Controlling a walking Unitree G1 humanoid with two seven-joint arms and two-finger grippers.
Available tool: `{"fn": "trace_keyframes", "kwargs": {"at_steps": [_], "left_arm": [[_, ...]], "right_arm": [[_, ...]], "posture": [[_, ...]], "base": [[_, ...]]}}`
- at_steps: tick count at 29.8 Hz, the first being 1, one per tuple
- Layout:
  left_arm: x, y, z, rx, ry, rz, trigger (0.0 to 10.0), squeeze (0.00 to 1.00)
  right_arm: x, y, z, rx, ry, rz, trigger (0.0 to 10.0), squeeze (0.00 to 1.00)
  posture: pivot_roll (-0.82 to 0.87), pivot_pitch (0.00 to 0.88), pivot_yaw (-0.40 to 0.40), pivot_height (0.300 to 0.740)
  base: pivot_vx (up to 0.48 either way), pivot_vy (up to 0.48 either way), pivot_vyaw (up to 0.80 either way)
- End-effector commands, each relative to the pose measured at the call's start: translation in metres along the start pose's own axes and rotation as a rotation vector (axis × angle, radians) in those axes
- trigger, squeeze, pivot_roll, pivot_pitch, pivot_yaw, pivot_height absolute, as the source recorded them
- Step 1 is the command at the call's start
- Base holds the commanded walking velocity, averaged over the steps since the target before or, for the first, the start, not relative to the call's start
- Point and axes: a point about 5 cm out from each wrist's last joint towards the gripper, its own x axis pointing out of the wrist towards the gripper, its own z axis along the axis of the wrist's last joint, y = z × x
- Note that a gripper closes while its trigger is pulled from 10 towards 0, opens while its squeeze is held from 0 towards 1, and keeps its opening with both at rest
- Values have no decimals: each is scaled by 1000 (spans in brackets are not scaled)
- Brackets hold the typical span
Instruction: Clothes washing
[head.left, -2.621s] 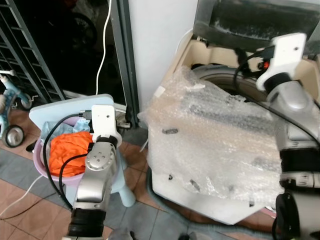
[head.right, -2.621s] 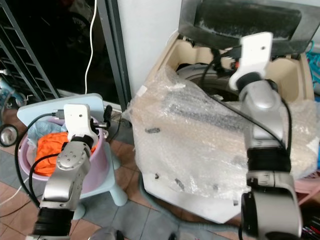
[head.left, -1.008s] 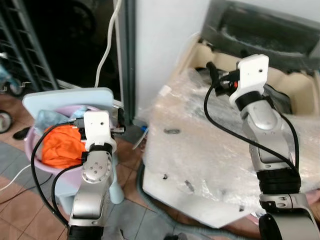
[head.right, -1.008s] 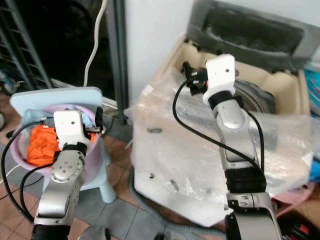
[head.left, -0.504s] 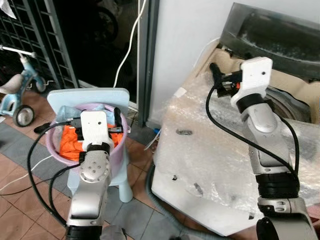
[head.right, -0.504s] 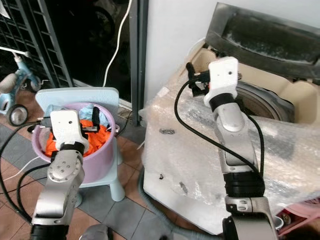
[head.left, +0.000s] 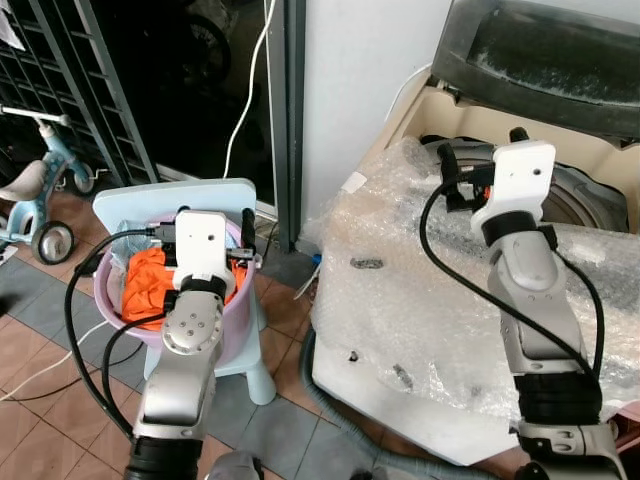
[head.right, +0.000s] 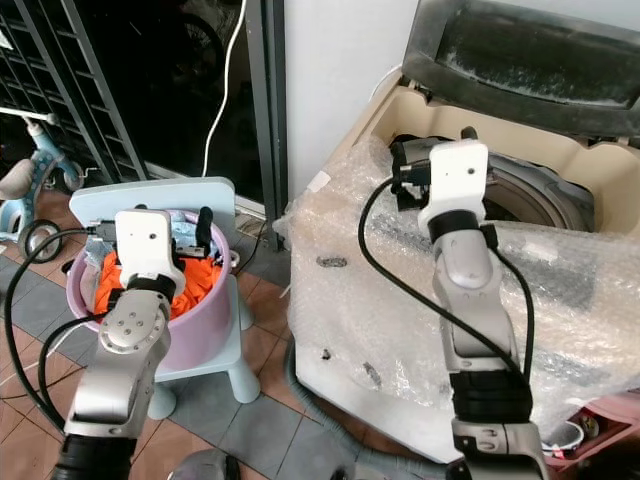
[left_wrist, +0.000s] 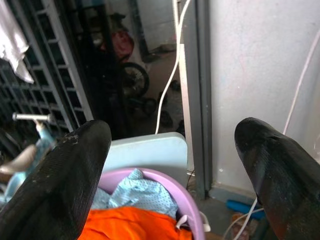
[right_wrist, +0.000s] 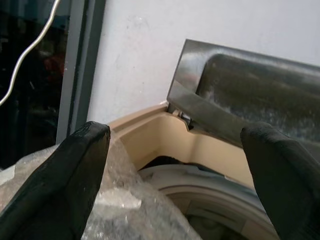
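Note:
A top-loading washing machine (head.right: 372, 118) stands on the right with its dark lid (head.left: 540, 50) raised and bubble wrap (head.left: 420, 290) draped over its front. My right gripper (right_wrist: 175, 132) hangs open over the wrap at the drum's front edge, its fingers (head.left: 445, 162) holding nothing. On the left, a purple basin (head.right: 210, 300) holds an orange garment (head.left: 140, 280) and a light blue cloth (left_wrist: 140, 192). The basin rests on a pale blue stool (head.left: 170, 195). My left gripper (left_wrist: 172, 135) is open just above the basin's far side, apart from the clothes.
A child's tricycle (head.left: 40, 200) and a dark metal grille (head.left: 60, 90) stand at the far left. A white cable (head.left: 250, 90) hangs down by the door frame. A grey hose (head.left: 330, 400) lies on the tiled floor between stool and washer. A pink tub (head.right: 610, 420) sits at the lower right.
The camera has swung about. My right gripper has shifted from the washer's back left corner toward the front of the drum. My left gripper stays over the basin, open.

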Motion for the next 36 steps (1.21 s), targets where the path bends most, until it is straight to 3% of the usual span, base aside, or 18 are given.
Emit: {"fn": "trace_keyframes", "kwargs": {"at_steps": [1, 6, 14, 26, 36], "left_arm": [[3, 1, 3, 4, -12, -7, 10000, 0], [0, 3, -1, 8, 0, -5, 10000, 0], [-2, -6, -2, -14, 10, -23, 10000, 0], [2, -6, -5, -32, 19, -15, 10000, 0], [3, -8, -8, -46, 23, -18, 10000, 0]], "right_arm": [[0, 0, 9, -5, -35, -10, 10000, 0], [-3, 1, 7, 10, -25, -16, 10000, 0], [-3, 0, 8, 10, -28, -9, 10000, 0], [-3, -1, 7, 16, -26, -13, 10000, 0], [-3, -1, 8, -11, -39, 10, 10000, 0]], "posture": [[-32, 0, 35, 740], [-32, 0, 40, 740], [-33, 0, 35, 740], [-42, 0, 33, 740], [-51, 0, 29, 740]], "base": [[0, 0, 0], [-144, 0, 0], [-247, 0, 0], [-274, 360, 0], [0, 24, 52]]}}
